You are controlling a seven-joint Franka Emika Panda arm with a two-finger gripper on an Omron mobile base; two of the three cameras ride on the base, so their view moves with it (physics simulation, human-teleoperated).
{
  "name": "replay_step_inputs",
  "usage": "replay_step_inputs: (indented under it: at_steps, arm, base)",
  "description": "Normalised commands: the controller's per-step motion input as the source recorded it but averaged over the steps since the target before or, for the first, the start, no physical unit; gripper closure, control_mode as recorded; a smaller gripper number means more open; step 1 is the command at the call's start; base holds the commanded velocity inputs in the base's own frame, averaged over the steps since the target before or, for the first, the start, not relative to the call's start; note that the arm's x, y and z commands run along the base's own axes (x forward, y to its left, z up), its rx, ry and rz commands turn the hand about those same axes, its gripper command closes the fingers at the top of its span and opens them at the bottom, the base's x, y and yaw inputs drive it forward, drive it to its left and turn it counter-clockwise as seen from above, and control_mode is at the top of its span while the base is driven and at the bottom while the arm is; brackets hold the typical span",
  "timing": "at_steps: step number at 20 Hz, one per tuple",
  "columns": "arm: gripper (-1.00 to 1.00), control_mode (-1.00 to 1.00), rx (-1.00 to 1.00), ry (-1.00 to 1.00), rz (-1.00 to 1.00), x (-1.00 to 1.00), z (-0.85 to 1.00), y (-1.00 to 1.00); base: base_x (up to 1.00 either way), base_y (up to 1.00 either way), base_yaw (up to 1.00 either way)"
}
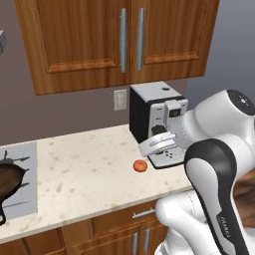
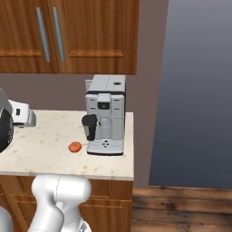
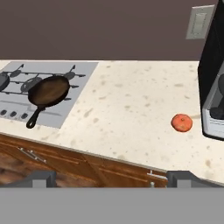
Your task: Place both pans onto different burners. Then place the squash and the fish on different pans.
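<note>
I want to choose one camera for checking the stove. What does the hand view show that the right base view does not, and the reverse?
Hand view only: the cooktop with its burners, the brown skillet sitting on them, part of a second pan at the left edge, and the open gripper.
Right base view only: the upper cabinets, the whole coffee machine and the wood floor.
Both: the counter, the squash lying on it beside the coffee machine.
</note>
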Motion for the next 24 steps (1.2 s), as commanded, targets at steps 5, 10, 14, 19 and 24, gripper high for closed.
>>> replay_step_inputs:
  at_steps: [5,10,14,19,24]
  arm:
    - [-1.0,1.0,0.0,0.0,0.0,0.0,0.0,0.0]
    - [-1.0,-1.0,0.0,0.0,-0.05,0.02,0.0,0.02]
    - [-1.0,-1.0,0.0,0.02,-0.17,0.16,0.0,-0.01]
    - [-1.0,-1.0,0.0,0.02,-0.13,0.19,0.0,-0.07]
    - [-1.0,-1.0,0.03,0.08,-0.01,0.11,-0.06,-0.29]
  base:
    - [-0.15,0.05,0.0]
    - [0.0,0.01,0.0]
    - [0.0,0.0,0.0]
    - [0.0,0.0,0.0]
    - [0.0,0.0,0.0]
